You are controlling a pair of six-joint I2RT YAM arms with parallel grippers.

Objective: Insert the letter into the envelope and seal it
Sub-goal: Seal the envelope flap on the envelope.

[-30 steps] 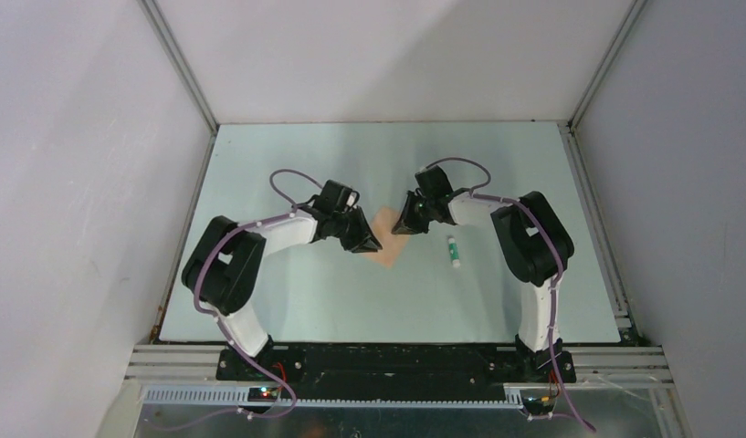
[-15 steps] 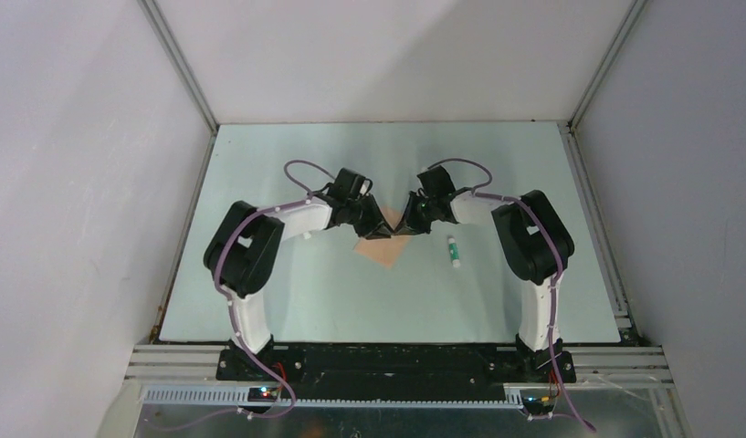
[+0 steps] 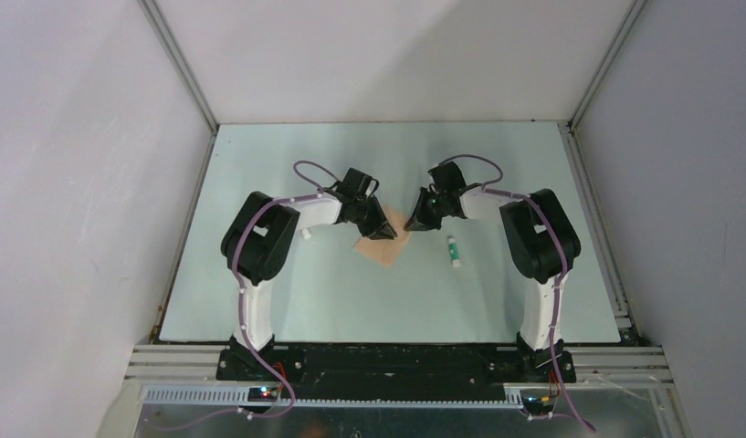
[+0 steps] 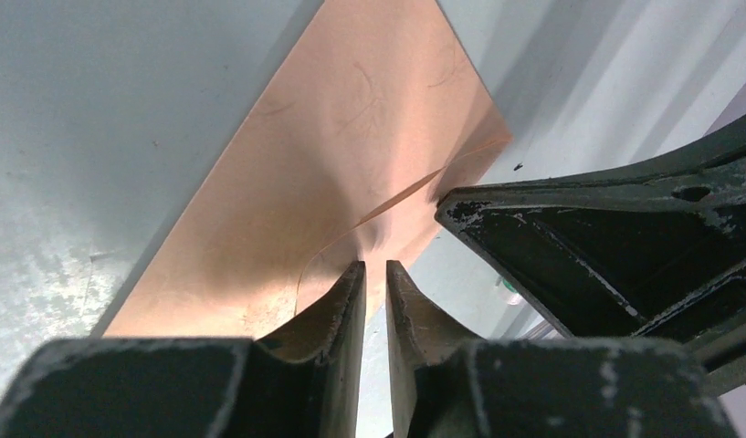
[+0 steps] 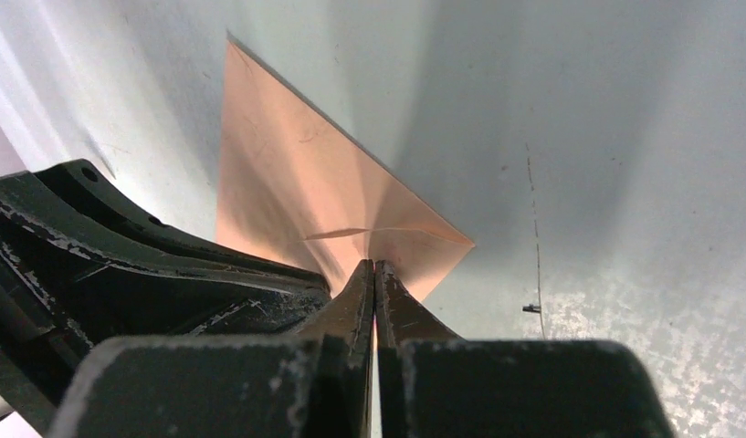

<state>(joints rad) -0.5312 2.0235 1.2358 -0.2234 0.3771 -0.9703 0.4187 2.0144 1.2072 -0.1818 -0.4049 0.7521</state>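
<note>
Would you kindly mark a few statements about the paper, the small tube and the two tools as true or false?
1. The left tool and the right tool meet over the flat peach-tan paper near the middle of the pale table. True.
2. The small white tube with a green end lies on top of the peach-tan paper. False: it lies on the table to the paper's right, apart from it.
3. The right tool's fingers stand wide open. False: they are closed together at the paper's edge.
4. The left wrist view shows the right tool beside the peach-tan paper. True.
</note>
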